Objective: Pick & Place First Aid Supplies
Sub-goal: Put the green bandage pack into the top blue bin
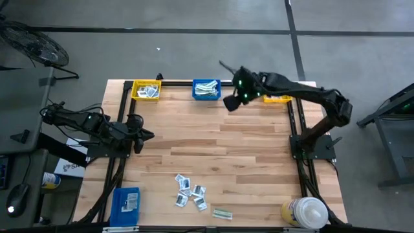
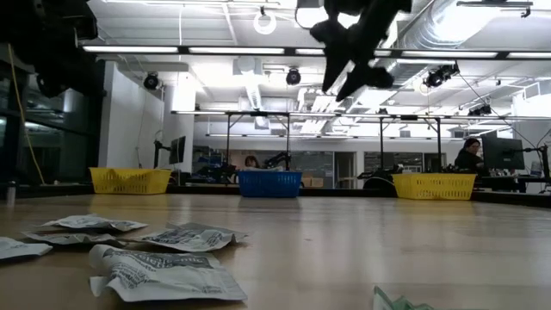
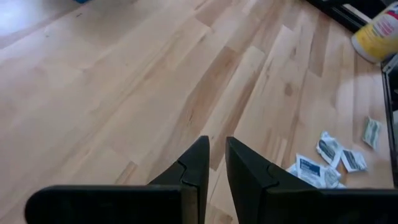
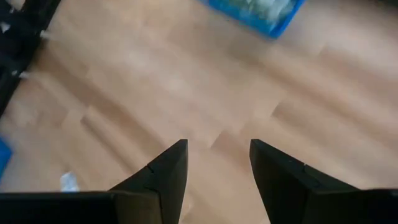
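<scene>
Several first aid supplies (image 1: 191, 192) lie flat in a loose cluster on the wooden table near its front edge, white packets with dark print, and one green-and-white strip (image 1: 222, 213) to their right. The low view shows the packets (image 2: 164, 271) close up. My right gripper (image 1: 228, 103) hangs open high over the table's far part, beside the blue bin (image 1: 206, 89), with nothing between its fingers (image 4: 168, 168). My left gripper (image 1: 147, 134) waits at the table's left side, pointing right. Only a narrow gap (image 3: 217, 149) separates its fingers, and nothing is in it.
Along the far edge stand a yellow bin (image 1: 146, 90), the blue bin holding packets, and another yellow bin (image 1: 278, 98). A blue bin (image 1: 126, 206) sits at the near left corner, a white-capped bottle (image 1: 304, 212) at the near right. Bare wood lies between.
</scene>
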